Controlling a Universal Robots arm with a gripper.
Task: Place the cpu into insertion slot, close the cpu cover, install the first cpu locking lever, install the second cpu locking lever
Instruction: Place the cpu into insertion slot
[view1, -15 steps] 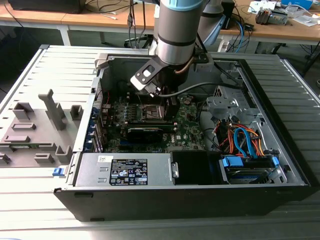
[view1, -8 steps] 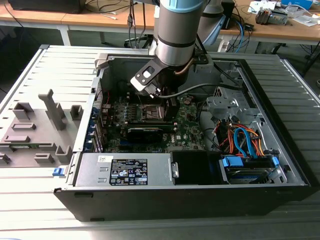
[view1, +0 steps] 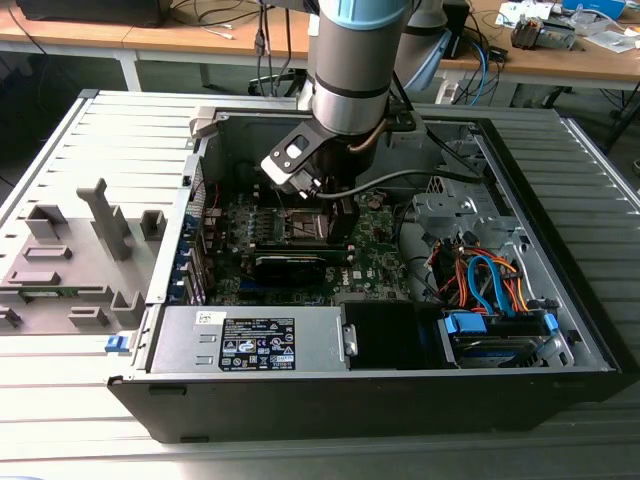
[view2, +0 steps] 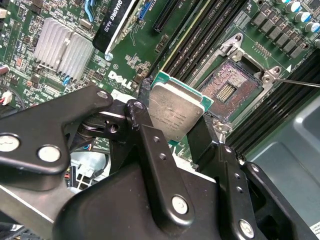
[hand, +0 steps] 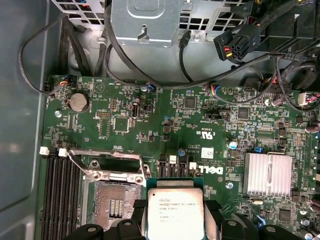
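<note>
Currently the gripper (view2: 172, 127) pinches the cpu (view2: 177, 107) by its edges, above the motherboard and just beside the bare insertion slot (view2: 231, 87). The cpu cover (hand: 112, 174) stands swung open. Judging by this, only the pick-up is finished yet.

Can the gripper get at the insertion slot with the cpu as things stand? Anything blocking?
Probably yes. The gripper is shut on the cpu, just beside the insertion slot. The cpu cover is swung open, the contacts are exposed, and nothing lies across the socket.
</note>
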